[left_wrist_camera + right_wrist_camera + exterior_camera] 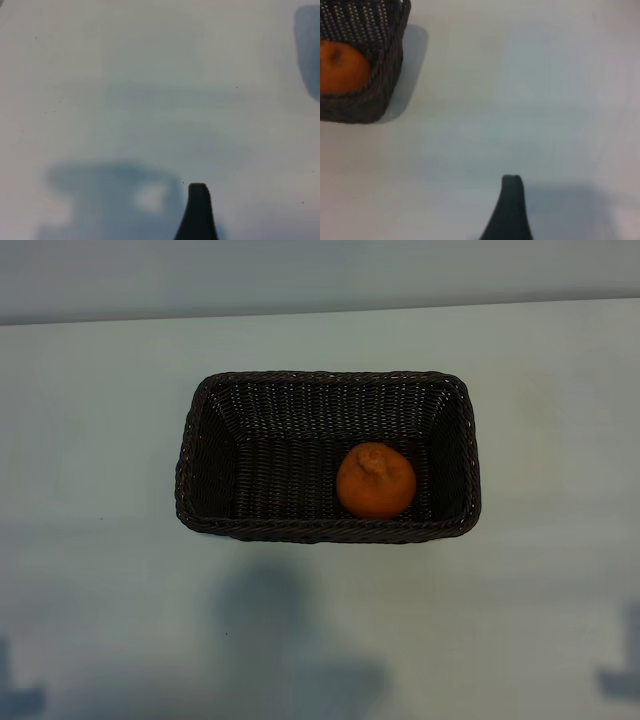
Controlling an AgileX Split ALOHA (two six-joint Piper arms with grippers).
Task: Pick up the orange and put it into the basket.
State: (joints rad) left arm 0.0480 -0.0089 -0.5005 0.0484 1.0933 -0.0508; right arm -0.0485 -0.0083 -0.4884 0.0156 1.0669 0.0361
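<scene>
Both claws stand wide apart and hold nothing: of the left claw (198,210) one dark fingertip shows over bare surface, and of the right claw (507,207) one dark fingertip, well apart from the basket. Pale, flat surface (90,440) carries the rectangular dark brown woven wicker basket (200,455). Inside it, toward the right end and near the front wall, rests the small round bright-orange orange (375,482), stem end up.

Bare table (90,440) all around the basket (325,531).
</scene>
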